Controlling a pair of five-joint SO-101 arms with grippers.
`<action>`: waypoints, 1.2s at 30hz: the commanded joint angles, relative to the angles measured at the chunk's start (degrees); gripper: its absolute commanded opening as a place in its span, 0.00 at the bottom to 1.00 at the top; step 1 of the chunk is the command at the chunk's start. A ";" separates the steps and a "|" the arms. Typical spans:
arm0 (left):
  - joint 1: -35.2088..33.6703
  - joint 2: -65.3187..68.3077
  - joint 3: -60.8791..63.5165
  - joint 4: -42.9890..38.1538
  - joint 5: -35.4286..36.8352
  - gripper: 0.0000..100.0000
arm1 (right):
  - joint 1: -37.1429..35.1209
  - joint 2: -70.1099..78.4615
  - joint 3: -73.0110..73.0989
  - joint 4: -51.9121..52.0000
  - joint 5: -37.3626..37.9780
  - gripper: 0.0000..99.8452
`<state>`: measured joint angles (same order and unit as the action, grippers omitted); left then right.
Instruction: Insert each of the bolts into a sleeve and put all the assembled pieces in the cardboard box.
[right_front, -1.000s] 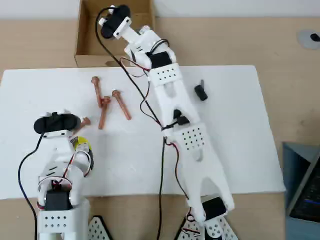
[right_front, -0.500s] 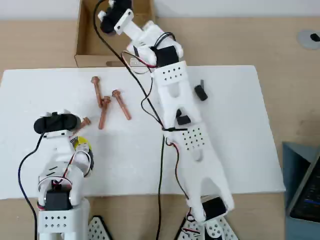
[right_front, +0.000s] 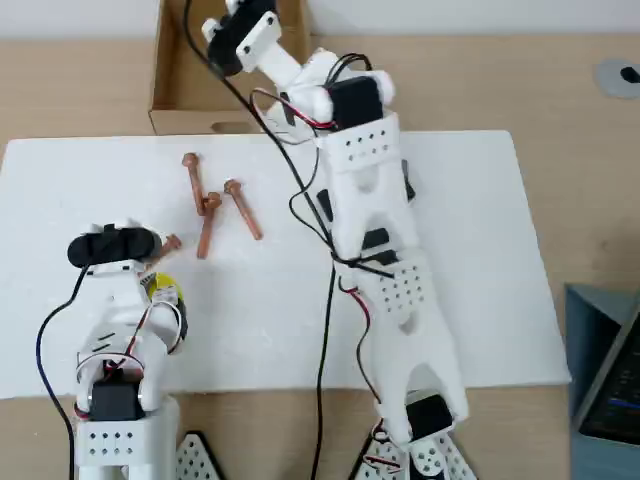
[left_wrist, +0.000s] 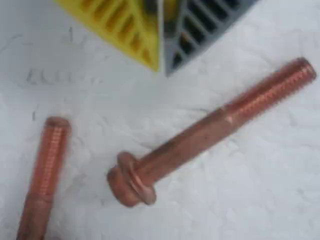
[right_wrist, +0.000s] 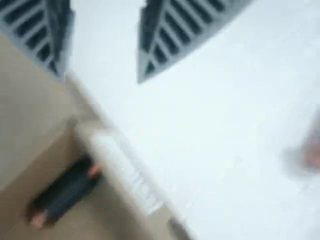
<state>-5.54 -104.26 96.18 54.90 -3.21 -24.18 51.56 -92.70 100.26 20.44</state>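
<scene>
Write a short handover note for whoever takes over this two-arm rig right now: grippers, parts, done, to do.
Left gripper: shut, empty, beside a bolt on the white mat.
Right gripper: open, empty, at the cardboard box.
Done: one assembled piece lies in the box.
To do: four bare bolts on the mat are not yet sleeved or boxed.

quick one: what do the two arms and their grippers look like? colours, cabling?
The left arm and right arm are white plastic with perforated panels, black motors, and loose black and red cables. The left gripper has one yellow and one grey ribbed finger; the right gripper has dark grey ribbed fingers.
</scene>
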 joint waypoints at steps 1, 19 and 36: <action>-0.35 -0.31 0.35 -1.05 -0.35 0.00 | 1.01 -6.73 -2.42 2.20 -4.31 0.12; -0.35 -0.31 0.35 -1.05 -0.35 0.00 | 2.15 -31.60 39.08 2.20 -15.56 0.12; -0.44 -0.31 0.35 -1.05 -0.35 0.00 | 4.70 -30.37 62.20 1.76 -11.69 0.12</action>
<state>-5.54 -104.26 96.18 54.90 -3.21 -20.57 19.91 -30.29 101.23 6.55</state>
